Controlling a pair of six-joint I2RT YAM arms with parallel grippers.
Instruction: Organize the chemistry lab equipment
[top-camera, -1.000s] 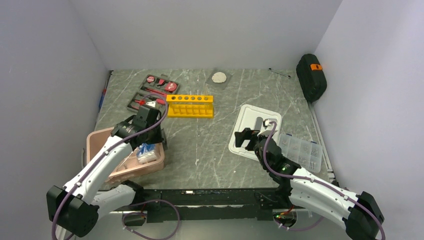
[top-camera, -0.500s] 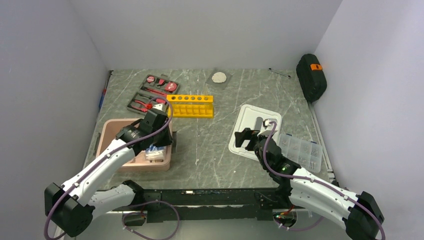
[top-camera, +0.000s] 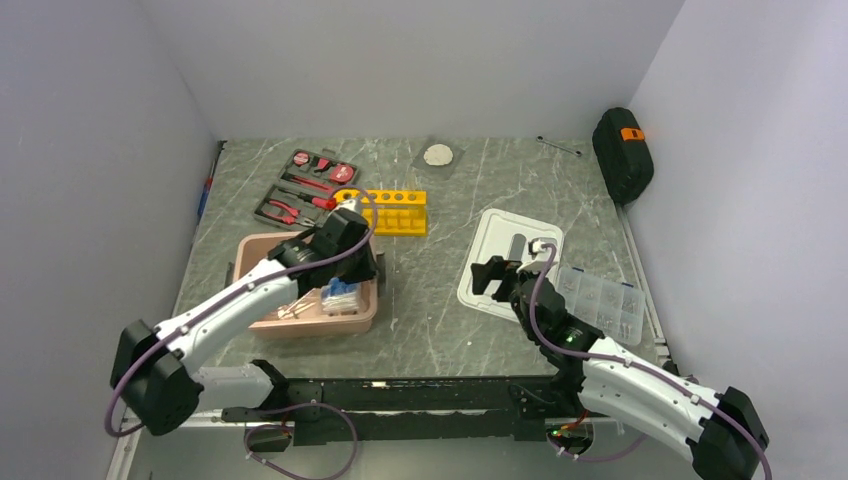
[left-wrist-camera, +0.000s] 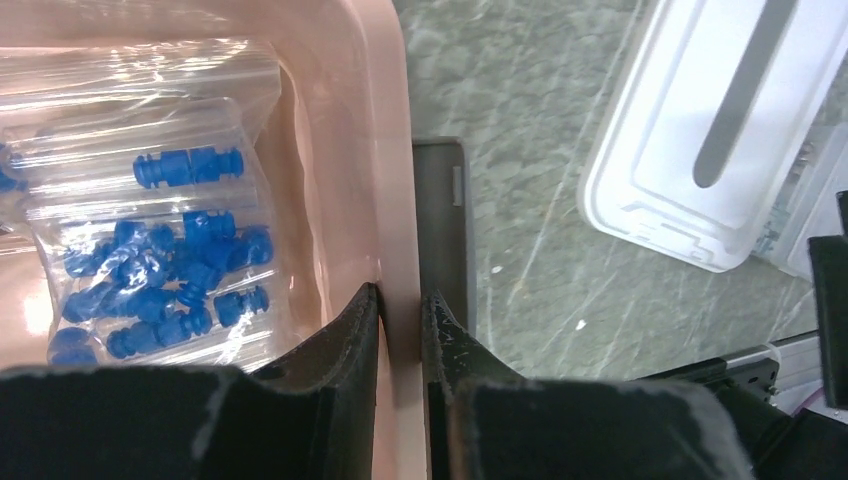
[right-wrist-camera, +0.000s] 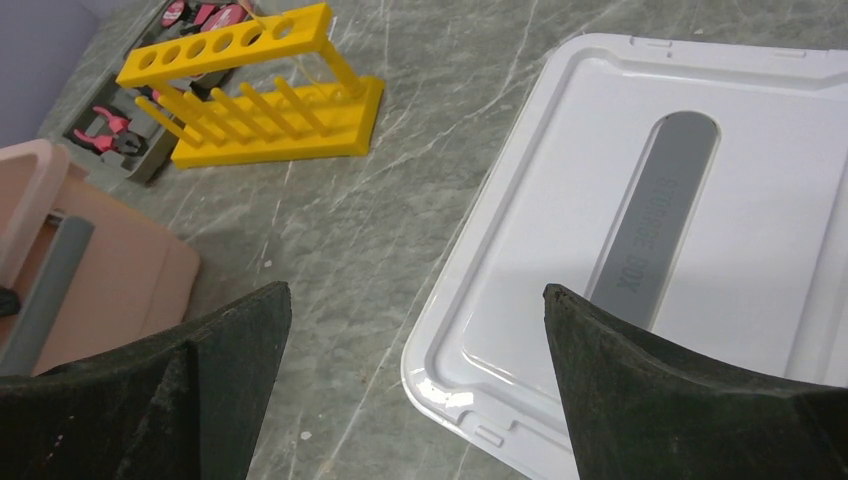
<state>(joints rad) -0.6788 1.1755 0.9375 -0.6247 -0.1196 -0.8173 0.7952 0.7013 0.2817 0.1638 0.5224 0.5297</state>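
My left gripper is shut on the right wall of the pink bin, one finger inside and one outside. A clear bag of small blue-capped tubes lies in the bin, just left of the fingers. Pale wooden pieces lie beside the bag. The yellow test-tube rack stands just beyond the bin, and its holes show in the right wrist view. My right gripper is open and holds nothing, low over the near-left corner of the white lid.
A red-and-black tool kit lies at the back left. A clear compartmented box sits right of the white lid. A black case leans on the right wall. A white disc lies at the back.
My left arm has dragged the pink bin right and away from the table's front-left corner, toward the rack. The right arm has stayed in place.
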